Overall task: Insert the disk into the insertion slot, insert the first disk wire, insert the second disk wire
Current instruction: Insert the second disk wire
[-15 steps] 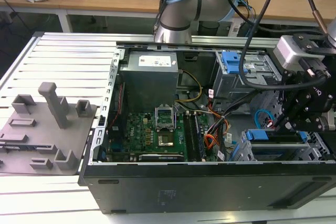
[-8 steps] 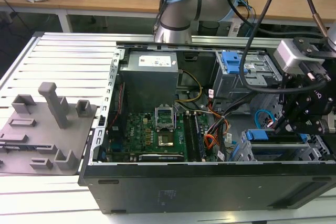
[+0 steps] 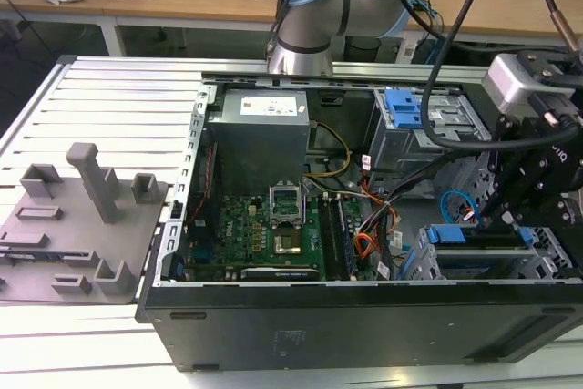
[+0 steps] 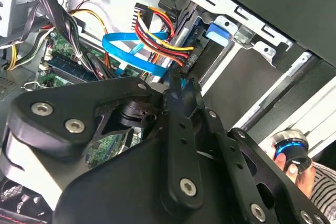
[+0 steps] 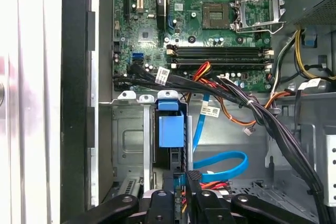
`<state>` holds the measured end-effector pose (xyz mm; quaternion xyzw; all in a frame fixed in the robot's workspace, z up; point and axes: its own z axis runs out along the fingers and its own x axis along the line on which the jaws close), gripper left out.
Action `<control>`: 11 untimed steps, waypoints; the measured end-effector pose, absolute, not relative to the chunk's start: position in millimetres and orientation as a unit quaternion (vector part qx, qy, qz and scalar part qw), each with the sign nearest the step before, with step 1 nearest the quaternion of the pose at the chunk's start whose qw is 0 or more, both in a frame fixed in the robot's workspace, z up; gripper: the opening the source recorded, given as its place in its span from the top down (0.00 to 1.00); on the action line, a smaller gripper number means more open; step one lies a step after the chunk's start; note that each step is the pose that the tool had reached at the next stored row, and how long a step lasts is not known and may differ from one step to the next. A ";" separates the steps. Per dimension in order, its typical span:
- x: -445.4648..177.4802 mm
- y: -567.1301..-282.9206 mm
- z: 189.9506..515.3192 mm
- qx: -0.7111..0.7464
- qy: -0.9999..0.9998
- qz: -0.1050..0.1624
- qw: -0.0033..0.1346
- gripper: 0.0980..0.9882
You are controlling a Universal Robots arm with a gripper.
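The disk sits inside the insertion slot (image 3: 428,266), a grey perforated cage at the case's corner on the exterior view's right. Its blue carrier (image 3: 448,234) shows at the cage's mouth, and in the wrist views too (image 5: 170,127) (image 4: 218,32). A bundle of red, yellow and black wires (image 4: 157,32) ends in a black plug (image 4: 187,59) at the disk's end. The flat blue wire (image 4: 131,51) (image 5: 223,163) loops down to my gripper (image 4: 176,83) (image 5: 185,178) (image 3: 504,220), which is part open at its plug right at the disk's end.
The motherboard (image 3: 264,230) and thick black cable bundles (image 5: 252,108) lie close beside the cage. A taller grey bay with a blue latch (image 3: 401,108) stands behind it. A person's hand (image 4: 302,174) holds a small device outside the case. Grey fixtures (image 3: 91,198) stand on the table.
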<state>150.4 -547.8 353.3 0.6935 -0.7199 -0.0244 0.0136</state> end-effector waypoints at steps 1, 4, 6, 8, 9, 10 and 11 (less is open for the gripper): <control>150.4 -547.8 354.6 0.694 -0.720 -0.024 0.014 0.84; 150.4 -547.8 363.5 0.694 -0.720 -0.024 0.014 0.84; 150.4 -547.8 372.9 0.694 -0.720 -0.024 0.014 0.84; 150.4 -547.8 373.2 0.694 -0.720 -0.025 0.013 0.84; 150.4 -547.8 373.4 0.694 -0.720 -0.024 0.014 0.84; 150.4 -547.8 373.4 0.694 -0.720 -0.025 0.013 0.84; 150.4 -547.8 373.4 0.694 -0.720 -0.025 0.013 0.84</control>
